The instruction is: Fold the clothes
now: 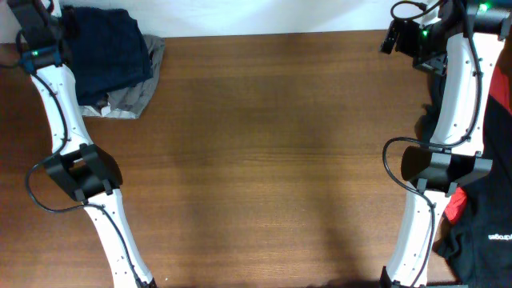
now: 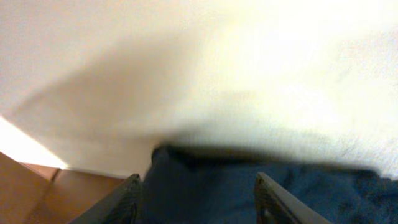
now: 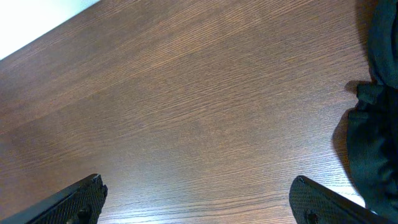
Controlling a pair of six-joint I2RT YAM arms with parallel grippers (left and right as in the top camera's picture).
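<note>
Navy clothes (image 1: 112, 44) atop grey one (image 1: 136, 100) — red-black pile (image 1: 486, 228) opposite, table (image 1: 264, 144) between

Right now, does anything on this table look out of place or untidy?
Mildly. The grey garment pokes out crookedly from under the folded navy piece at the far left corner of the table, and the red-and-black clothes lie in a crumpled heap at the right edge. Nothing looks damaged.

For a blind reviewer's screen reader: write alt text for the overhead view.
A navy garment sits atop a grey one in the top-left corner of a brown wooden table. The white left arm and right arm run along the sides, and black-and-red clothes heap at the right edge.
</note>
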